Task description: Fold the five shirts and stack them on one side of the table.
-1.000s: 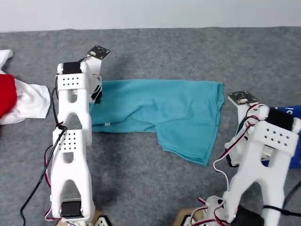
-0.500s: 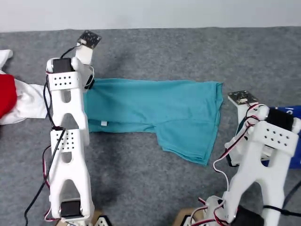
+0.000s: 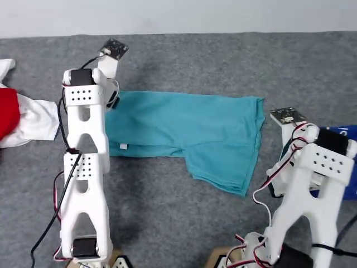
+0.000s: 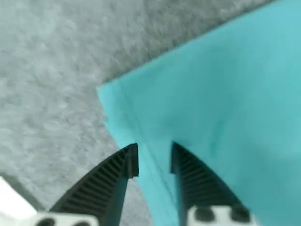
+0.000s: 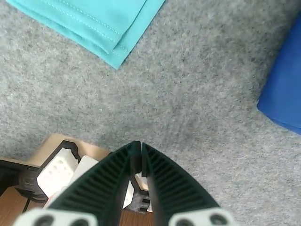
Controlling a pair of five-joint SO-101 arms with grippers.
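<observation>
The table (image 3: 184, 56) is covered in grey felt, and a plain white wall (image 3: 178, 17) stands behind it. A teal shirt (image 3: 189, 128) lies flat in the middle, folded into a long strip, with 1 flap sticking out toward the front on the right arm's side. The left gripper (image 4: 154, 153) sits at the far corner of this shirt on the left arm's side. Its 2 fingers are a little spread, with the hem running between them, and they are not squeezing it. I think it is there because a corner is the easy spot to grab when you want to lift a side and fold it over. The right gripper (image 5: 141, 147) is pressed together with nothing in it. It hangs over bare felt just off the shirt's front corner, so I think it is waiting out of the way. A blue shirt (image 5: 282, 89) lies near it at the side of the table. On the other side a white shirt (image 3: 39, 120) and a red shirt (image 3: 6, 111) sit in a heap, near the teal one but not touching it. There is lots of bare felt behind the teal shirt and in front of it between the 2 arms, so there is room to fold either way, but the 2 sides are more crowded
</observation>
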